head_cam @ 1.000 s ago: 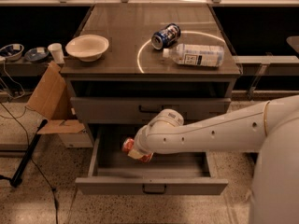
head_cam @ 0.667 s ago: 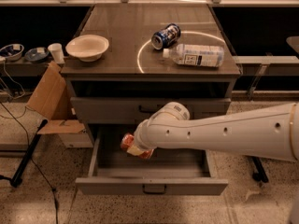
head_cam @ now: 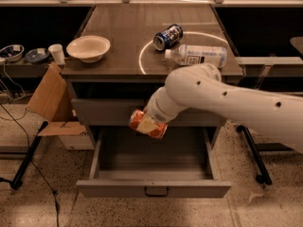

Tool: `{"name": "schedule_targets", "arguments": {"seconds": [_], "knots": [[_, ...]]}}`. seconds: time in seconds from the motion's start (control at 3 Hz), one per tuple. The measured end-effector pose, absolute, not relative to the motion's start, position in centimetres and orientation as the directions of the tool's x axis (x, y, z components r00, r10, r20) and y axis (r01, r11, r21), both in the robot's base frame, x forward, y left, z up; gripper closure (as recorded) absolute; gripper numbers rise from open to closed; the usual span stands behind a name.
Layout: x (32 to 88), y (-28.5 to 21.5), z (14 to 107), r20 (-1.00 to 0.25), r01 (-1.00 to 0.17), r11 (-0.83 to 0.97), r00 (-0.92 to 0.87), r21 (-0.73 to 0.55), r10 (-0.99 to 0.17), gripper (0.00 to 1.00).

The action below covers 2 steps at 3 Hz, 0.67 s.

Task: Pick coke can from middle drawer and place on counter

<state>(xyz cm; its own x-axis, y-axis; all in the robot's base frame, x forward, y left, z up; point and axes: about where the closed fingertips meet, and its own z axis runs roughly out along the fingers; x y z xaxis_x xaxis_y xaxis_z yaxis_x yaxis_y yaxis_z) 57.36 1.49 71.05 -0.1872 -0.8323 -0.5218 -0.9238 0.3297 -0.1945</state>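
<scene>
End effector (head_cam: 149, 125) gripped coke can (head_cam: 138, 120) over open middle drawer (head_cam: 154, 189), close before shut upper drawer front (head_cam: 102, 111). Counter (head_cam: 123, 27) front edge lay above it. On counter: bowl (head_cam: 88, 48) left, blue can (head_cam: 168, 36) and bottle (head_cam: 199, 56) right; bare strip between.

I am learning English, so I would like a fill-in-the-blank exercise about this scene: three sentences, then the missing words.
1. The gripper, its jaws shut on the coke can, is above the middle drawer, which stands ____.
2. On the counter, the blue can and the clear plastic bottle both lie on their ____.
3. Unlike them, the white bowl stands ____, not tipped over.

Missing words: open; sides; upright
</scene>
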Motion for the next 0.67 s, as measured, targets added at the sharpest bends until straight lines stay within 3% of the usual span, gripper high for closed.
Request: {"name": "schedule_targets", "arguments": {"seconds": [0.67], "knots": [[58.2,0.8,78.7,-0.436,-0.959,0.149,-0.030,-0.241,-0.900,1.00]]}}
